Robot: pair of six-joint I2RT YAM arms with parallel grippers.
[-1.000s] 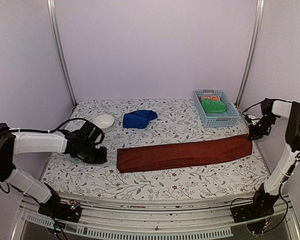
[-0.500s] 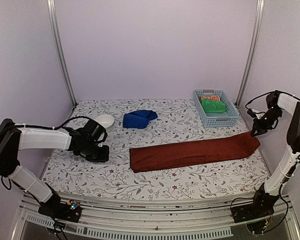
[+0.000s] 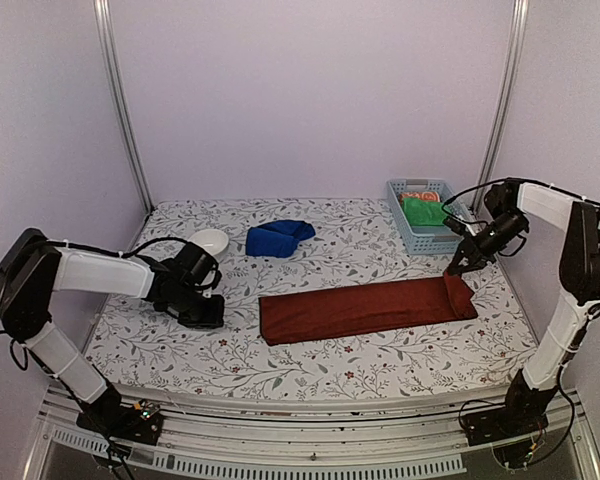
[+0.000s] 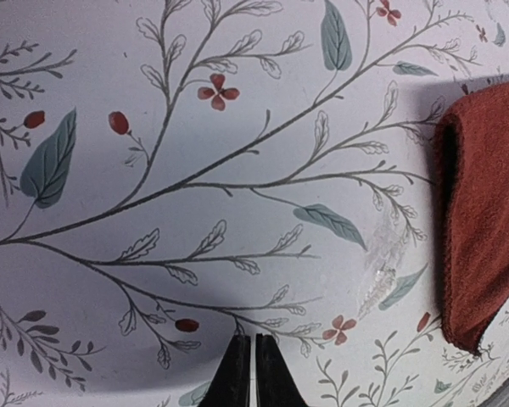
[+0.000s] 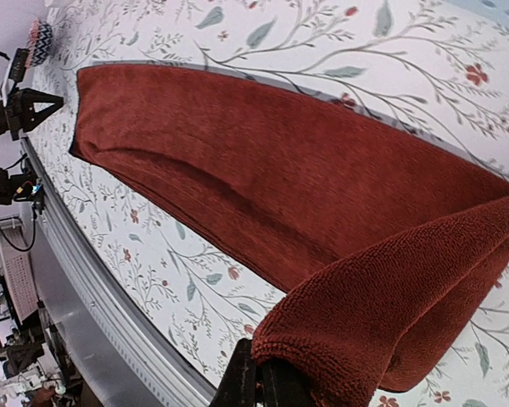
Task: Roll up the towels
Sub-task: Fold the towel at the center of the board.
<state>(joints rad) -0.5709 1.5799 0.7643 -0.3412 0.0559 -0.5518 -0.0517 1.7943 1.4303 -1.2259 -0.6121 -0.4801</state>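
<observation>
The dark brick-red towel (image 3: 365,308) lies stretched out along the middle of the table. My right gripper (image 3: 456,266) is shut on its right end, lifted and folded back over the towel (image 5: 305,178). The folded end hangs from the gripper (image 5: 260,373) in the right wrist view. The royal blue towel (image 3: 278,238) lies bunched at the back centre. My left gripper (image 3: 208,312) is shut and empty, low over the table left of the red towel's left end (image 4: 483,220); in the left wrist view the gripper (image 4: 253,360) has its jaws pressed together.
A white bowl (image 3: 209,243) sits at the back left near the left arm. A light blue basket (image 3: 458,236) at the back right holds the green cloth (image 3: 424,211) and an orange patterned cloth (image 3: 414,196). The table's front edge (image 5: 110,314) runs near the towel.
My right gripper pulled the red towel rightward, then lifted its right end and carried it back left over the towel. My left gripper shifted slightly right, staying shut.
</observation>
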